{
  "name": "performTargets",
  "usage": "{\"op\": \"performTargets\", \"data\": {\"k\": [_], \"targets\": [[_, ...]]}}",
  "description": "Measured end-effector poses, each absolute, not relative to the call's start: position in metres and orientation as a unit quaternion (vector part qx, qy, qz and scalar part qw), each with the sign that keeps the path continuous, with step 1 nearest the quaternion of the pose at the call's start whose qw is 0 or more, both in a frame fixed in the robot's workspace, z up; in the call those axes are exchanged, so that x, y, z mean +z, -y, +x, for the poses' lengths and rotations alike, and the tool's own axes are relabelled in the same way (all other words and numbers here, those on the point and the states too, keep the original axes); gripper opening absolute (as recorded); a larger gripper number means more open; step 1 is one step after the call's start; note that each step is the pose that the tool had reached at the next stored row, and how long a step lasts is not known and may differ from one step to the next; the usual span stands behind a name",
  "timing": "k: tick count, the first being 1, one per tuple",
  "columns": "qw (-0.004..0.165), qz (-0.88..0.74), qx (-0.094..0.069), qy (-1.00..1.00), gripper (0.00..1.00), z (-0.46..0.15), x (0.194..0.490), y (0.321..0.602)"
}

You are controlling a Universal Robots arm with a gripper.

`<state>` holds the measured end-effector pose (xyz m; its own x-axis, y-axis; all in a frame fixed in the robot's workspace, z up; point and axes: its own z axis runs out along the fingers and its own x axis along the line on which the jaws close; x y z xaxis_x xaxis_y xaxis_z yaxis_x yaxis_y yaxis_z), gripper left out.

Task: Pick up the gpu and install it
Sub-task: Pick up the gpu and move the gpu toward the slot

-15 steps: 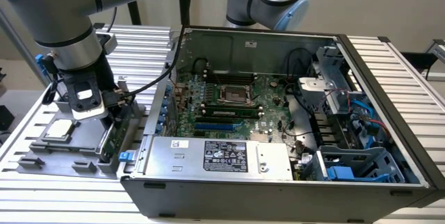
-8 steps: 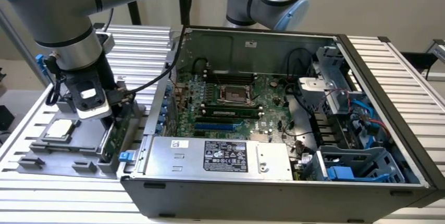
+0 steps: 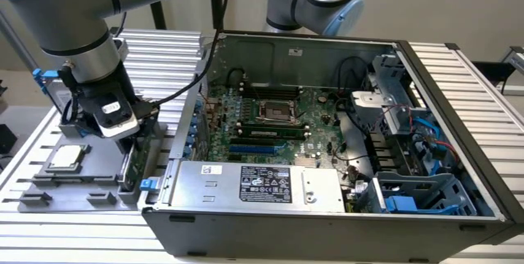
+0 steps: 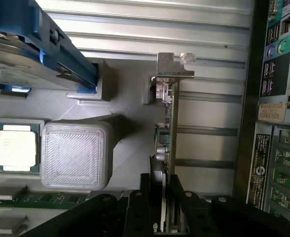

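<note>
Grey moulded plastic forms the parts tray [image 3: 49, 199] at the exterior view's left, resting on the slatted metal worktop [image 3: 168, 49]. A processor chip [image 3: 67, 156] lies flat in a square pocket toward the tray's left side. To its right, the arm [image 3: 82, 43] reaches down over the tray. The jaws are closed on the upper edge of the gpu [image 3: 136, 161], one finger against each face of the card. The gpu stands on edge at the tray's right side, just beside the outer wall of the computer case [image 3: 327, 233]. It still rests in the tray. In the wrist view the gpu [image 4: 167, 123] is seen edge-on, with its silver bracket [image 4: 175, 66] at the end away from the jaws and a raised grey block [image 4: 73, 154] of the tray beside it. Farther right, the case lies open on its side, exposing the motherboard [image 3: 270, 107]. A silver power supply [image 3: 262, 184] sits along the case's near edge, and a blue drive cage [image 3: 418, 199] occupies its near right corner.
</note>
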<state>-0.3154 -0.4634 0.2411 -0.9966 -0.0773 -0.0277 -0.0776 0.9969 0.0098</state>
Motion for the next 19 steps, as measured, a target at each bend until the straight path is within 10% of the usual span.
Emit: {"op": "performTargets", "data": {"k": [19], "targets": [[0.014, 0.008, 0.005, -1.000, 0.26, -0.315, 0.256, 0.463]]}}
